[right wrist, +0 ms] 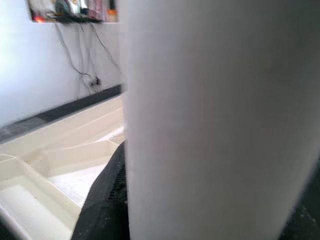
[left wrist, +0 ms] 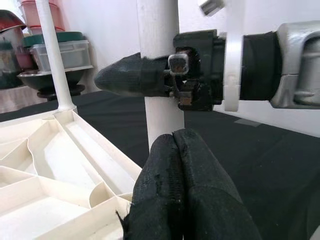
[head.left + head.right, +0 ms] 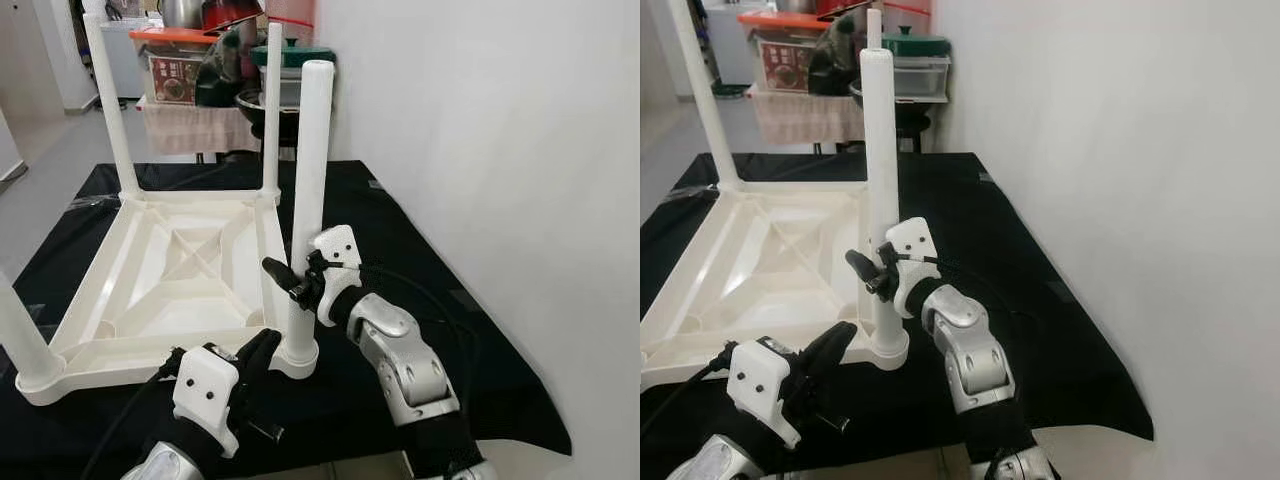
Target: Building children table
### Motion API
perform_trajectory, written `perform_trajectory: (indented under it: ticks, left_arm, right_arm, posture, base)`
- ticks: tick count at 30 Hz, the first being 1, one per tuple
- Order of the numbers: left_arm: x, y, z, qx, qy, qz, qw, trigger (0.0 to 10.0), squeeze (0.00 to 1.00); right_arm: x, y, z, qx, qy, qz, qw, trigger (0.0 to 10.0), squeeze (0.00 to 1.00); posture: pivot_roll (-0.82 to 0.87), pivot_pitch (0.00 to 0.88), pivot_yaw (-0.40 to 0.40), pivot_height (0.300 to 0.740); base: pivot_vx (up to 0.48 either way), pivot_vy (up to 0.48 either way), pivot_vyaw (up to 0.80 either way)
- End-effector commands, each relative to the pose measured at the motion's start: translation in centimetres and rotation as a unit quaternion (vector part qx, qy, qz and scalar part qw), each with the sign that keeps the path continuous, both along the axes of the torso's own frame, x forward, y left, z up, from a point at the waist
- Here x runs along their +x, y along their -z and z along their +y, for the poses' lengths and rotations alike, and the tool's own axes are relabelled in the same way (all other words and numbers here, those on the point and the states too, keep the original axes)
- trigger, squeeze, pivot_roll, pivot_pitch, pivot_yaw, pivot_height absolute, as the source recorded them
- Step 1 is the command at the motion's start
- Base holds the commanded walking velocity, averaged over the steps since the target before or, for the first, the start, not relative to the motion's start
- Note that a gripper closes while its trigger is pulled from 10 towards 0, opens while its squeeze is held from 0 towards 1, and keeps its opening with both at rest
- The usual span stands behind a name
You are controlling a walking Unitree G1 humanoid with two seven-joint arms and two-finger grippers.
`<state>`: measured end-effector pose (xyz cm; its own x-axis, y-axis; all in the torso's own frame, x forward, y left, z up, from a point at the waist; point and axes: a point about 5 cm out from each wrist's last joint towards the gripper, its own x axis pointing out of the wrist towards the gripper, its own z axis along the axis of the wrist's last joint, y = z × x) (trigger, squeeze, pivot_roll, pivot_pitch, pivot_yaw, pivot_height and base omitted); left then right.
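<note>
Gripping the white table leg [image 3: 308, 190] low on its shaft, the right gripper [image 3: 291, 283] holds it upright in the upturned tabletop's [image 3: 170, 270] near right corner socket, on the black cloth [image 3: 420, 270]. The left gripper [image 3: 258, 355], fingers pressed together, rests beside the socket. A tilted push could jam the leg or slide the tabletop.

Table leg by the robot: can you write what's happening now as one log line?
stage: fitting leg | right gripper: shut on table leg, upright in corner socket | left gripper: shut, at leg base | table top: upside down on black cloth
</note>
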<state>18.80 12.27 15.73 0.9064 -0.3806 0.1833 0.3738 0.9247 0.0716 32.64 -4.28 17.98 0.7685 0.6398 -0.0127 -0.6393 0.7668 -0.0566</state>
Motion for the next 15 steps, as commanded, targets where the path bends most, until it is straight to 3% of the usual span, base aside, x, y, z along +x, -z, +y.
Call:
perform_trajectory:
  ticks: [1,3,9,10,11,12,13,14,15]
  left_arm:
    - [0.0,0.2,0.0,-0.001,-0.002,0.004,1.000,10.0,0.00]
    - [0.0,0.3,-0.1,-0.002,0.001,0.005,1.000,10.0,0.00]
    - [0.0,0.3,-0.1,-0.002,0.002,0.006,1.000,10.0,0.00]
    - [0.0,0.3,-0.2,-0.003,0.002,0.006,1.000,10.0,0.00]
    - [0.0,0.4,-0.2,-0.003,0.003,0.006,1.000,10.0,0.00]
    - [0.0,0.4,-0.2,-0.003,0.002,0.007,1.000,10.0,0.00]
    - [0.0,0.4,-0.2,-0.003,0.002,0.007,1.000,10.0,0.00]
    - [0.0,0.4,-0.2,-0.002,0.002,0.007,1.000,10.0,0.00]
    - [0.0,0.4,-0.2,-0.002,0.002,0.007,1.000,10.0,0.00]
  right_arm:
    - [0.0,2.4,-0.6,-0.033,0.005,0.046,0.998,10.0,1.00]
    - [-0.4,0.5,0.2,-0.013,-0.105,0.021,0.994,10.0,1.00]
    - [-0.4,0.0,0.3,-0.006,-0.137,0.013,0.990,10.0,1.00]
    - [-0.6,-0.6,0.2,0.007,-0.200,0.006,0.980,10.0,0.89]
    - [-0.5,-1.0,0.0,0.008,-0.265,-0.003,0.964,10.0,0.00]
    - [-0.5,-1.3,-0.3,0.004,-0.324,-0.006,0.946,10.0,0.00]
    - [-0.5,-1.3,-0.3,0.004,-0.324,-0.006,0.946,10.0,0.00]
    - [-0.4,-1.5,-0.5,0.002,-0.365,-0.003,0.931,10.0,0.00]
    - [-0.4,-1.5,-0.5,0.002,-0.365,-0.003,0.931,10.0,0.00]
  posture:
    - [0.06,0.016,-0.093,0.740]
    - [0.06,0.011,-0.092,0.740]
    - [0.06,0.011,-0.092,0.740]
    - [0.07,0.007,-0.094,0.740]
    - [0.07,0.007,-0.095,0.740]
    - [0.07,0.004,-0.094,0.740]
    - [0.07,0.004,-0.094,0.740]
    - [0.08,0.002,-0.094,0.740]
    - [0.08,0.002,-0.094,0.740]
  base:
    - [0.000,0.000,0.00]
    - [0.000,0.000,0.00]
    - [0.000,0.000,0.00]
    - [0.000,0.000,0.00]
    - [0.000,0.000,0.00]
    - [0.000,0.000,0.00]
    - [0.000,0.000,0.00]
    - [0.000,0.000,0.00]
    - [0.000,0.000,0.00]
